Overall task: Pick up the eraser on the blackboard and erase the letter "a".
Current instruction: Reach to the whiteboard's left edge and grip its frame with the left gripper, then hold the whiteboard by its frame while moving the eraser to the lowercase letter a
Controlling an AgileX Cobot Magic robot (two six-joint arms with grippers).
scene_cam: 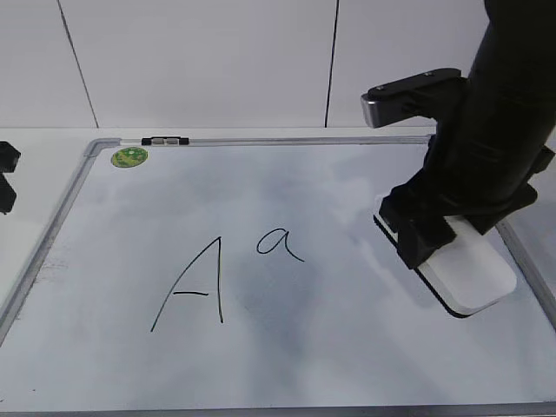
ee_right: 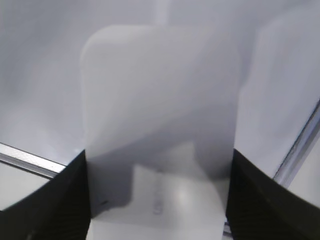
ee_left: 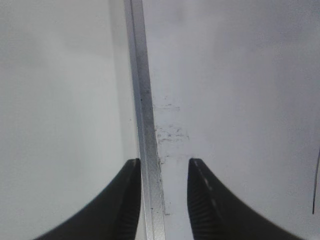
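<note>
The jaws of our right gripper [ee_right: 157, 200] straddled the eraser [scene_cam: 465, 265], one against each long side, though we could not tell whether they gripped it. It lay on the blackboard [scene_cam: 347, 347] by the right frame, with the letter "a" [scene_cam: 280, 243] off to its left. Our left gripper [ee_left: 162, 172] hung open over the left frame.

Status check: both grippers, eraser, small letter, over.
Right gripper straddling white oblong plastic eraser, grip unconfirmed. Left gripper open over grey metal whiteboard frame. Handwritten lowercase "a" intact, path clear.

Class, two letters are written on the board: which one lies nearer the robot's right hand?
The small lowercase "a"; it sits right of the larger capital "A", closer to the right hand at the eraser.
</note>
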